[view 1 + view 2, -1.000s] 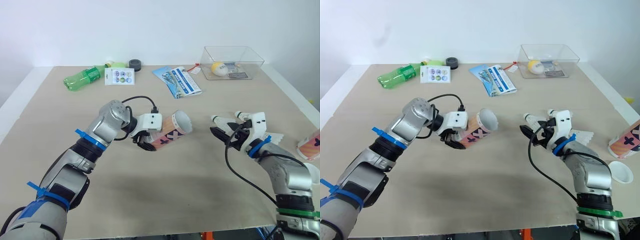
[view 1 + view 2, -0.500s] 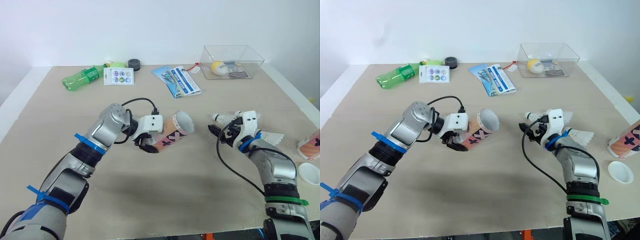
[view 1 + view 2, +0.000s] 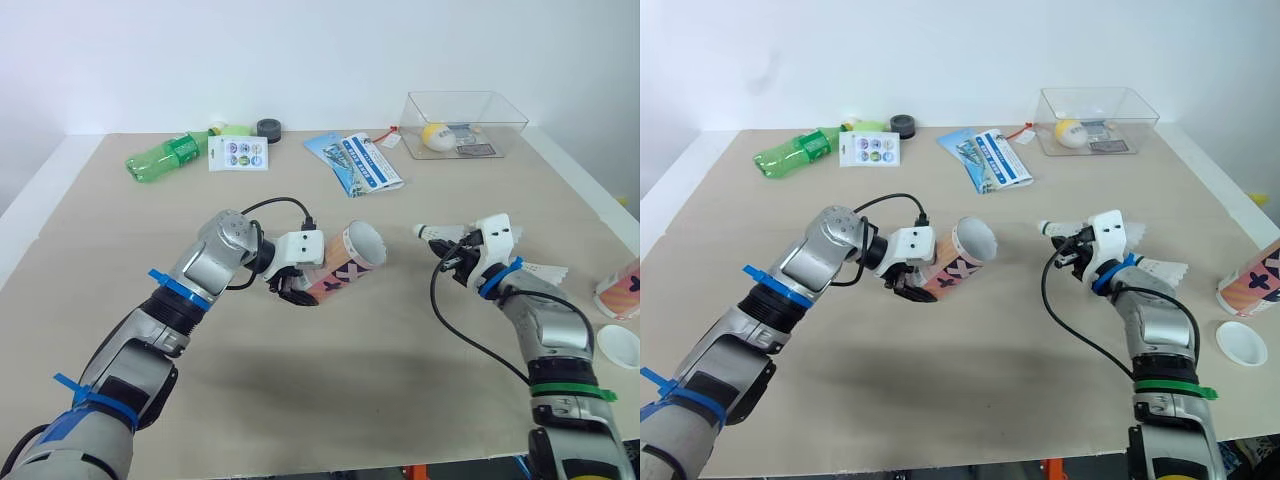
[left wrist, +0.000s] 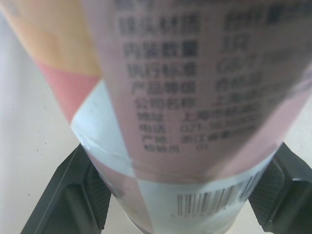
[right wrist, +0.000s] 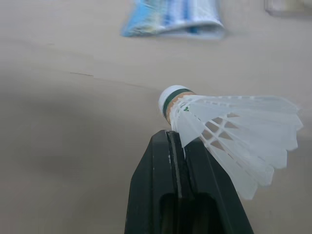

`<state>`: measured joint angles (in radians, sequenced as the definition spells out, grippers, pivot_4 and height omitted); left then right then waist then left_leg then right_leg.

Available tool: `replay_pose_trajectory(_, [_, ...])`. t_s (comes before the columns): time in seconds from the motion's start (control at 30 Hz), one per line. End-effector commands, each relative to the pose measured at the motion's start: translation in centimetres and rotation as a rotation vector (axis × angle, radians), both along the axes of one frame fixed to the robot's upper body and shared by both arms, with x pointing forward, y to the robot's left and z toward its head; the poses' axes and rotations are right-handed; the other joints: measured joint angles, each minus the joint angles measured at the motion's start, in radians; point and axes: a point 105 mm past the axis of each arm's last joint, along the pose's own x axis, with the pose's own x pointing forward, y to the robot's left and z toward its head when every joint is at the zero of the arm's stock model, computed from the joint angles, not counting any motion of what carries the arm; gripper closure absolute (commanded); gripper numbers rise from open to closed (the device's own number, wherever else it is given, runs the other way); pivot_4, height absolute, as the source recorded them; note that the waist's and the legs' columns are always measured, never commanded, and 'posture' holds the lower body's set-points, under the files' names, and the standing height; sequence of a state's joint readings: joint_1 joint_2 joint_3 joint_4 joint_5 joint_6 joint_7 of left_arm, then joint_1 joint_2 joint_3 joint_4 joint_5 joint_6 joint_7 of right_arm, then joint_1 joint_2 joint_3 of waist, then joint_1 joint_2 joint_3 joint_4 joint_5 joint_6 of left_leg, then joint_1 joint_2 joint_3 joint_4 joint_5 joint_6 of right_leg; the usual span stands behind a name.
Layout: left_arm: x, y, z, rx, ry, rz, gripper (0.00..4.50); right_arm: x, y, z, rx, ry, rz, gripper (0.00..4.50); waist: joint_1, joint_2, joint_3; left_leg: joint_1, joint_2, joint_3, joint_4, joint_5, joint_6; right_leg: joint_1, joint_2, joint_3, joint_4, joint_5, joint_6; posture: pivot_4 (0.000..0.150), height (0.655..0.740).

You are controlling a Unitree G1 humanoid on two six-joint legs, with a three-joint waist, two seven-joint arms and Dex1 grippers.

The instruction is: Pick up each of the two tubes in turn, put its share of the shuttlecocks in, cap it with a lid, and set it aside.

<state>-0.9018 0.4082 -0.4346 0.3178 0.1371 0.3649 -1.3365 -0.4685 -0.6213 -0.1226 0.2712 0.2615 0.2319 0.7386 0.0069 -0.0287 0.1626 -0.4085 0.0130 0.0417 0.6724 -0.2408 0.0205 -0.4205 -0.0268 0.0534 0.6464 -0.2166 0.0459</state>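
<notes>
Left gripper (image 3: 292, 287) around tube (image 3: 345, 262), seemingly airborne; right gripper (image 5: 174, 141) on 1 shuttlecock (image 5: 234, 131).

2 silver arms (image 3: 212, 258), blue zip ties (image 3: 166, 282), black cables (image 3: 272, 200), white wrist housings (image 3: 299, 245)

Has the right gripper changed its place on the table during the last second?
Yes. The right gripper, shut on the shuttlecock, has shifted slightly away from the robot, toward the clear box, and a little nearer the tube.
</notes>
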Motion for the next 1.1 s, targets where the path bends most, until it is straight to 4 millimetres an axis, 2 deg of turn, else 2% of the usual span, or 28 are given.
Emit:
replay_pose_trajectory(0.03, [0.4,-0.3,-0.6,0.003,0.030,0.025,1.45,-2.7,3.5,7.1,-0.253,-0.297,0.339,4.46,0.000,0.003,0.001,0.000,0.000,0.000,0.000,0.000,0.000,0.000,0.000,0.000,0.000,0.000,0.002,0.150,0.7400])
replay_pose_trajectory(0.13, [0.6,-0.5,-0.2,-0.021,0.056,0.031,1.45,-4.6,5.3,10.8,-0.399,-0.417,0.529,4.46,-0.002,0.005,0.002,0.001,-0.001,0.003,0.001,0.001,0.001,0.000,0.001,0.003,0.000,0.001,0.005,0.150,0.7400])
replay_pose_trajectory(0.23, [1.2,-0.6,-0.2,-0.029,0.067,0.055,1.45,-5.8,6.8,12.6,-0.507,-0.460,0.665,4.46,0.000,0.004,0.002,0.002,0.000,0.002,0.001,0.002,0.003,0.001,0.002,0.002,0.000,0.002,0.003,0.150,0.7400])
replay_pose_trajectory(0.33, [1.4,-0.8,-0.1,-0.034,0.059,0.053,1.45,-6.9,7.9,12.6,-0.549,-0.444,0.779,4.46,0.001,0.004,0.001,0.001,0.000,0.000,0.001,0.002,0.003,0.002,0.002,0.000,0.000,0.002,0.002,0.150,0.7400])
replay_pose_trajectory(0.67, [1.1,-1.2,0.0,-0.043,0.061,0.041,1.45,-6.7,9.1,9.9,-0.672,-0.396,0.891,4.46,0.001,0.004,0.002,0.001,-0.001,0.002,0.001,0.002,0.003,0.001,-0.002,0.002,-0.001,0.002,0.003,0.150,0.7400])
replay_pose_trajectory(0.8, [1.1,-1.1,-0.2,-0.041,0.064,0.048,1.45,-6.5,10.0,9.8,-0.678,-0.405,0.919,3.09,0.000,0.004,0.002,0.001,-0.001,0.002,0.001,0.002,0.003,0.001,-0.002,0.002,0.000,0.003,0.002,0.150,0.7400])
replay_pose_trajectory(0.9, [1.0,-1.2,-0.3,-0.045,0.069,0.047,1.45,-6.3,10.0,10.4,-0.648,-0.416,0.909,1.60,0.001,0.004,0.002,0.001,-0.001,0.001,0.001,0.002,0.003,0.001,-0.002,0.002,0.000,0.003,0.000,0.150,0.7400])
replay_pose_trajectory(1.0, [1.0,-1.3,-0.3,-0.046,0.065,0.045,1.45,-5.9,8.4,12.0,-0.518,-0.370,0.804,0.08,0.001,0.004,0.002,0.000,-0.002,0.001,0.001,0.002,0.003,0.001,-0.003,0.001,0.000,0.005,-0.001,0.150,0.7400])
replay_pose_trajectory(1.07, [1.0,-1.3,-0.3,-0.044,0.051,0.039,1.45,-5.8,6.6,12.9,-0.326,-0.282,0.706,0.02,0.003,0.004,0.002,0.000,-0.002,0.001,0.001,0.002,0.003,0.001,-0.004,0.001,-0.001,0.005,-0.002,0.150,0.7400])
replay_pose_trajectory(1.1, [1.0,-1.4,-0.3,-0.032,0.027,0.023,1.45,-5.6,5.0,13.1,-0.193,-0.215,0.620,0.02,0.004,0.004,0.002,-0.001,-0.002,0.000,0.001,0.002,0.003,0.001,-0.005,0.000,-0.001,0.004,-0.002,0.150,0.7400])
